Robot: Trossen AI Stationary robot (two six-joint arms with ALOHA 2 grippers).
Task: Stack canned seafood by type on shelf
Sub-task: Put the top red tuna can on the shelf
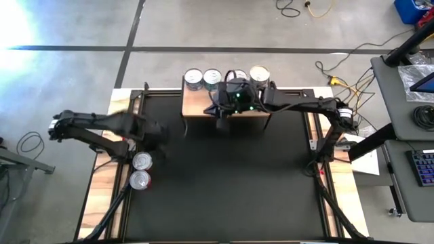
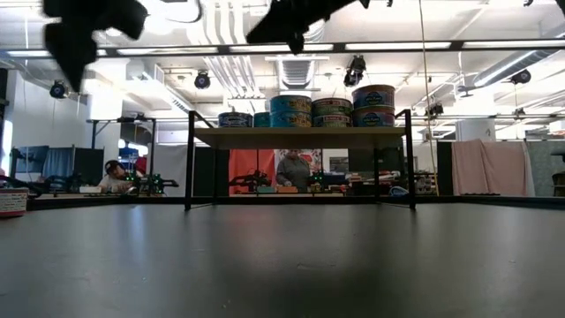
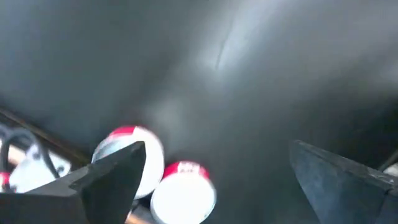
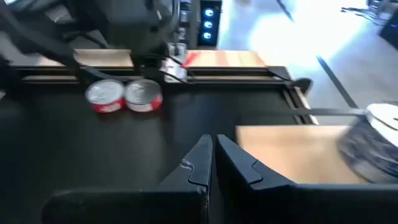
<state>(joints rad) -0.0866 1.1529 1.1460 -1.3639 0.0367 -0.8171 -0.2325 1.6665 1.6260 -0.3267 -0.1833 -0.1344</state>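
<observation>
canned seafood tins sit in two groups. on the shelf (image 1: 203,103), at the far edge of the black mat (image 1: 224,183), the overhead view shows three shiny tops in a row, with a fourth spot hidden under the right arm. the level view shows more: two blue-labelled tins low at the left, then stacks that look two high, roughly seven tins, though the exact count is hard to tell. two red-labelled tins (image 1: 140,170) remain on the surface, touching each other at the mat's left edge.

the left hand (image 3: 211,171) hovers just beside and above this red pair, fingers spread wide and holding nothing. this looks like the approach to pick up one of the red tins. the next move calls for lowering the spread fingers around a single tin without nudging its neighbour.

the right hand (image 4: 213,158) is above the shelf's front edge, fingers pressed together, empty.
</observation>
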